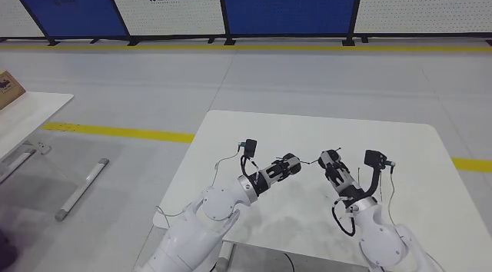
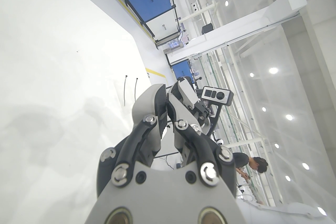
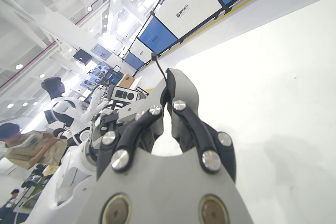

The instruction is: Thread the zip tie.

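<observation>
Right gripper clamps the black zip tie below its head, left gripper pinches shut, apparently on its tail (tip hidden); aligning step, next steer tail into head.

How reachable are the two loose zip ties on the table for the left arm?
Not readily: the loose zip ties lie on bare table on the right arm's side, with that arm between them and the left gripper. Its shut fingers must open first.
</observation>
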You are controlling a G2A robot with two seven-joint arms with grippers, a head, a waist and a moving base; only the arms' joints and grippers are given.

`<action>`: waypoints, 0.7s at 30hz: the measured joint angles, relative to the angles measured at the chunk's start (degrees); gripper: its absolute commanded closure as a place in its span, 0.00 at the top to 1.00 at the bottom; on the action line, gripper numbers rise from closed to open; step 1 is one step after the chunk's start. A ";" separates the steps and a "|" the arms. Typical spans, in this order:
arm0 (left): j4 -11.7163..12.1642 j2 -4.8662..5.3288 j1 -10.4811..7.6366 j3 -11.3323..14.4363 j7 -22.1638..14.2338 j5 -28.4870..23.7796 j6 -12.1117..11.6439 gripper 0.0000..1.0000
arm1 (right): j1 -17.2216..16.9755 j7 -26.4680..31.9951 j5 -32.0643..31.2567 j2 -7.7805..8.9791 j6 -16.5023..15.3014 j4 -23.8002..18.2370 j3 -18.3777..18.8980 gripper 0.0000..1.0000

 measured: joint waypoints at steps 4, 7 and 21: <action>0.00 0.00 0.00 0.00 0.00 0.00 0.00 0.00 | 0.11 0.13 -0.35 -0.23 0.00 0.23 -0.11 0.00; 0.00 0.00 0.00 0.00 0.00 0.00 0.00 0.00 | 0.26 0.25 -0.43 -0.42 -0.15 0.48 -0.15 0.00; 0.00 0.00 0.00 0.00 0.00 0.00 0.00 0.00 | -0.50 0.64 -0.59 -0.87 -0.84 0.45 1.30 0.00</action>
